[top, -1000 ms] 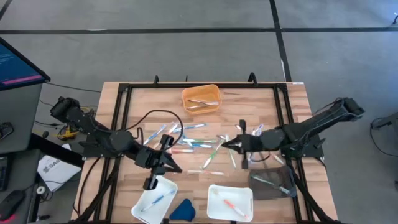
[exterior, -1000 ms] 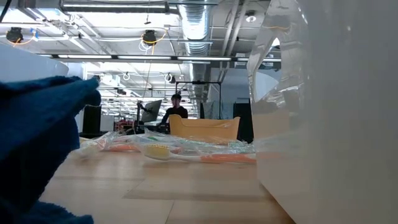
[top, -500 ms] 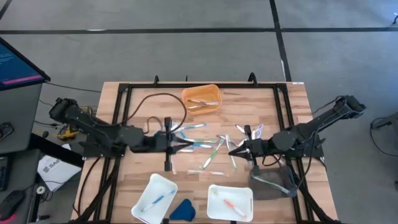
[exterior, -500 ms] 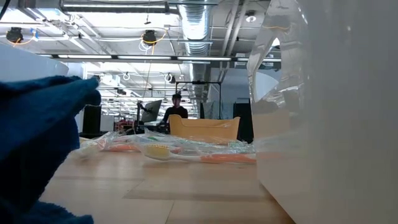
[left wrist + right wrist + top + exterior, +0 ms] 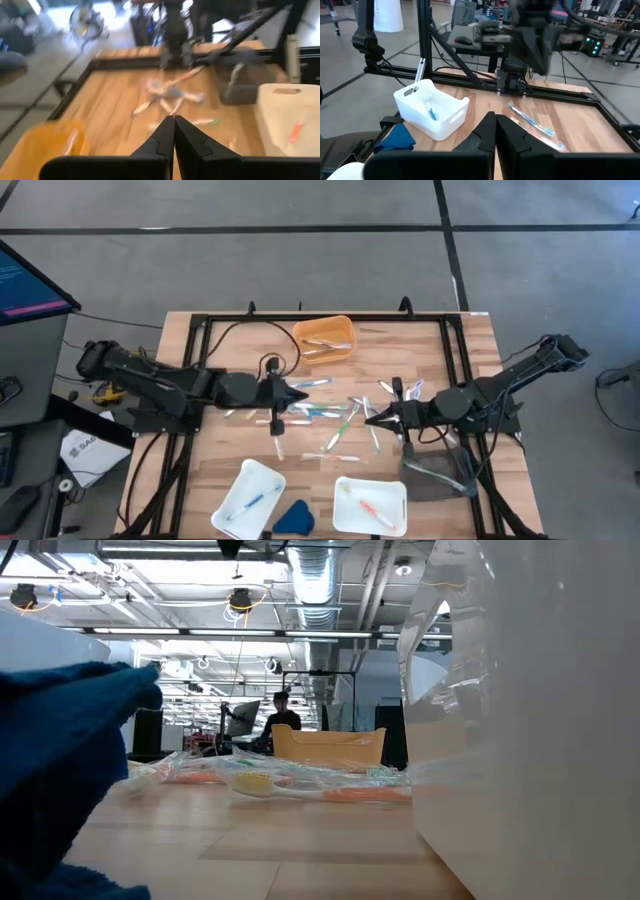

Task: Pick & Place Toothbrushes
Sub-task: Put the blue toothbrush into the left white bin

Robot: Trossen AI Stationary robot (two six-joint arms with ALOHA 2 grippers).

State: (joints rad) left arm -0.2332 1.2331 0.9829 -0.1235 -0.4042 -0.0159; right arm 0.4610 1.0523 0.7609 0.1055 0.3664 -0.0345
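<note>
Both closed hands, left hand (image 5: 300, 392) and right hand (image 5: 370, 419), flank the toothbrushes (image 5: 335, 412) mid-table.

Both arms are dark, near-black, built from slim jointed segments with bulkier rounded housings at the joints, and a thin black cable loops loosely above the left arm. The left gripper (image 5: 297, 395) ends in two black fingers (image 5: 161, 140) that taper to a sharp wedge, smooth-faced with a small notch along each inner edge. The right gripper (image 5: 370, 418) carries the same pair of dark, pointed fingers (image 5: 485, 131) mounted on a broad, flat black crossbar.
</note>
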